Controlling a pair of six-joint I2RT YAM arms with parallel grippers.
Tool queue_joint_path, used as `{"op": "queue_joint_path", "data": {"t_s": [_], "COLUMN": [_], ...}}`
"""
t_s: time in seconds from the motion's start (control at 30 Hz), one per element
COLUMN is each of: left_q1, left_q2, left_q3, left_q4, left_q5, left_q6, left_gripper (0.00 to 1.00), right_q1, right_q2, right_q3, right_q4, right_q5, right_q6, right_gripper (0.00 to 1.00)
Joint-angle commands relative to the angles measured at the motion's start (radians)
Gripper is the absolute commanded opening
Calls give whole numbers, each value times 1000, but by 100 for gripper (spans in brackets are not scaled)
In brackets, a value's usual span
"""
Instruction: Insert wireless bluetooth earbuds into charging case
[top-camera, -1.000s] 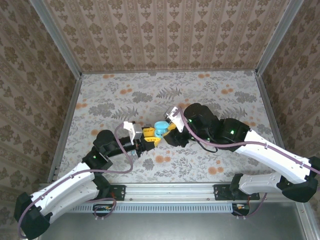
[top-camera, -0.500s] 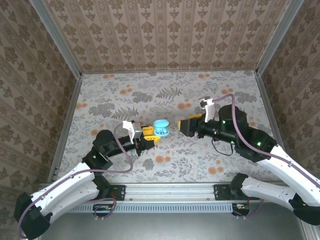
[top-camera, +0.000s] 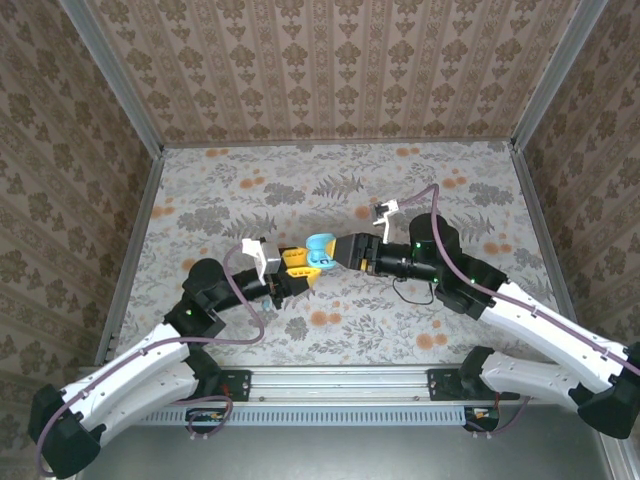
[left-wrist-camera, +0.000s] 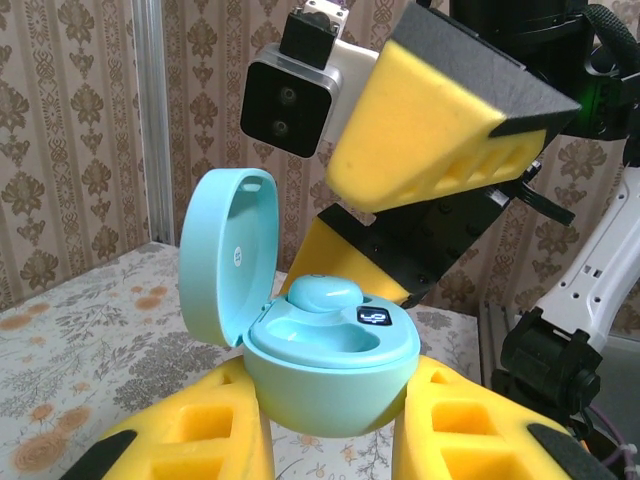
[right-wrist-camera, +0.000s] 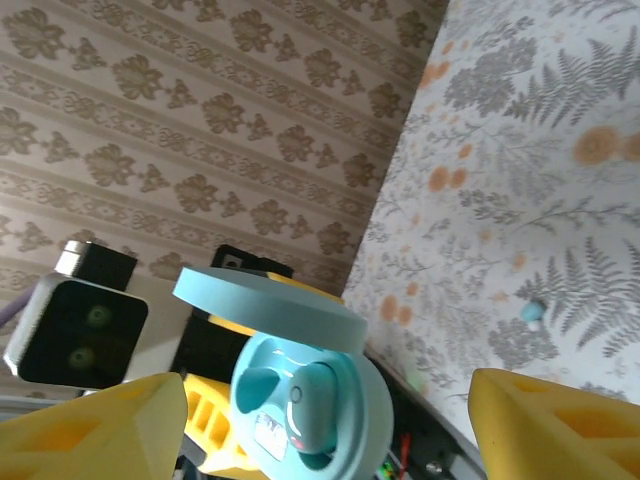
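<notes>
The left gripper (top-camera: 297, 265) is reaching in from the near-left corner of the desk (top-camera: 450, 190) and is pinching the charging case (top-camera: 320, 248) between its 2 yellow foam-padded fingers. In the left wrist view those ribbed, blocky pads (left-wrist-camera: 190, 440) are pressing against the lower half of the case (left-wrist-camera: 330, 385) from either side. The case is a smooth, rounded teal plastic shell. Its round lid (left-wrist-camera: 225, 255) is standing hinged open on the left.

1 teal earbud (left-wrist-camera: 322, 295), glossy and pebble-shaped, is sitting in the rear pocket of the case. The pocket in front of it is showing as a bare hollow. The case is hanging above the middle of the desk.

Just right of it, the right gripper (top-camera: 345, 250) is pointing toward the case with its fingers spread wide and nothing gripped between them. Its wedge-shaped yellow pads (left-wrist-camera: 430, 130), backed in black, are sitting above and behind the case, and no contact is showing. From the right wrist camera the open case (right-wrist-camera: 310, 400) is lying between the 2 yellow fingertips (right-wrist-camera: 100, 430).

Farther right, a tiny teal speck (right-wrist-camera: 532, 312) is lying on the desk's flat, matte cloth with grey ferns and orange flowers; it is too small to identify. Patterned beige walls (top-camera: 330, 60) are enclosing the desk.
</notes>
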Motion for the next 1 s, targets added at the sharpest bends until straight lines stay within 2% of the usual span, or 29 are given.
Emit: {"op": "queue_joint_path", "data": {"t_s": [0.0,0.33,0.5,0.63,0.77,0.87,0.97], "left_q1": [3,2,2,2,2,2,3], "left_q2": [2,16,20,17,17,17,16], "left_q3": [43,51,50,49,52,55,56], "left_q4": [54,77,70,47,36,29,22], "left_q5": [8,12,17,19,21,26,25], "left_q6": [-18,-27,-33,-37,-42,-38,-36], "left_gripper": [20,20,20,21,23,27,41], "right_q1": [-5,-5,-4,-4,-4,-4,-4], "right_q2": [14,38,48,45,45,45,43], "right_q3": [-16,-48,-50,-53,-58,-61,-62], "right_q4": [103,178,210,210,215,224,232], "right_q5": [-60,-88,-99,-101,-98,-96,-95], "right_q6": [73,125,133,132,134,142,146], "right_gripper": [75,68,54,38,29,27,26]}}
